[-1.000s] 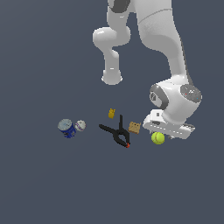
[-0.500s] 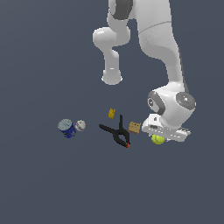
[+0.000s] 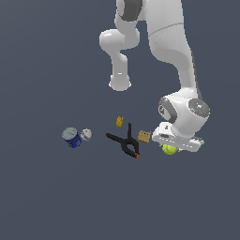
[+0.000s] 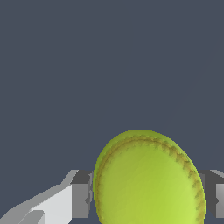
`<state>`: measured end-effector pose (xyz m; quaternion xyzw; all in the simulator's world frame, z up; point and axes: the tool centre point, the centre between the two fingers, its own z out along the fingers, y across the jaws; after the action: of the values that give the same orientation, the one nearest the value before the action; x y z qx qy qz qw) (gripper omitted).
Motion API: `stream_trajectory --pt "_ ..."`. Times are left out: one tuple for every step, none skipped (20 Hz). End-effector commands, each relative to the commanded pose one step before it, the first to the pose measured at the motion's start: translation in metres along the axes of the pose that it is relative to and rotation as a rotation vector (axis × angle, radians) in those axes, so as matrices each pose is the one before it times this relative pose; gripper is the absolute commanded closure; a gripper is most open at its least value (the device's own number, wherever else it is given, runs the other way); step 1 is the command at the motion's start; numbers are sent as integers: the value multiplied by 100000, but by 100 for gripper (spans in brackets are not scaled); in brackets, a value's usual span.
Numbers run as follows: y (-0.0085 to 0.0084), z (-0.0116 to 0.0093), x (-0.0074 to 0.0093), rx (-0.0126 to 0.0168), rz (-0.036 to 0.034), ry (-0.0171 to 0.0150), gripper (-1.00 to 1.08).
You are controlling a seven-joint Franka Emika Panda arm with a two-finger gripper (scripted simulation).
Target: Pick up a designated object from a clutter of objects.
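Note:
The yellow-green tennis ball (image 3: 168,149) lies on the floor at the exterior view's right end of the clutter, partly covered by my hand. My gripper (image 3: 172,146) stands right over it. In the wrist view the ball (image 4: 146,179) fills the gap between my two fingers (image 4: 82,194), and both pads touch its sides. The gripper (image 4: 148,199) is shut on the ball. The red can is not in view.
A tan cube (image 3: 144,137) sits just beside the ball. A black spring clamp with a red tip (image 3: 124,142) lies past the cube, with a tiny yellow piece (image 3: 119,122) behind it. A blue can (image 3: 71,137) and a whitish-grey round item (image 3: 86,135) stand at the exterior view's left.
My hand has come down from just above the ball and now sits low over it, with the fingers on either side. The other items have not moved.

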<state>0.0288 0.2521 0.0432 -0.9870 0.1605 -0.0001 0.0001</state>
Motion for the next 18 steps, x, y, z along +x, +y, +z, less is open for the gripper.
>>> stream_trajectory --pt "4 -25 5 22 8 15 108" --pt "19 -73 -7 0 0 0 108" --pt "32 -121 -12 0 0 0 108" --pt "44 -170 -17 0 0 0 108" --pt "57 -219 -22 0 0 0 108" --pt "70 -269 -27 0 0 0 108" --pt "83 -318 -31 0 0 0 108" --pt "95 -369 -36 0 0 0 108" --pt "108 -420 -41 0 0 0 108" --pt "117 -458 -49 -47 -3 15 108" --pt "135 -523 -51 0 0 0 108" --pt "148 -576 -56 0 0 0 108" --pt "162 -630 -61 0 0 0 108" --pt "175 -686 -67 0 0 0 108" --pt "189 -742 -72 0 0 0 108" --pt "203 -800 -77 0 0 0 108" --pt "217 -860 -83 0 0 0 108" --pt "231 -918 -88 0 0 0 108"
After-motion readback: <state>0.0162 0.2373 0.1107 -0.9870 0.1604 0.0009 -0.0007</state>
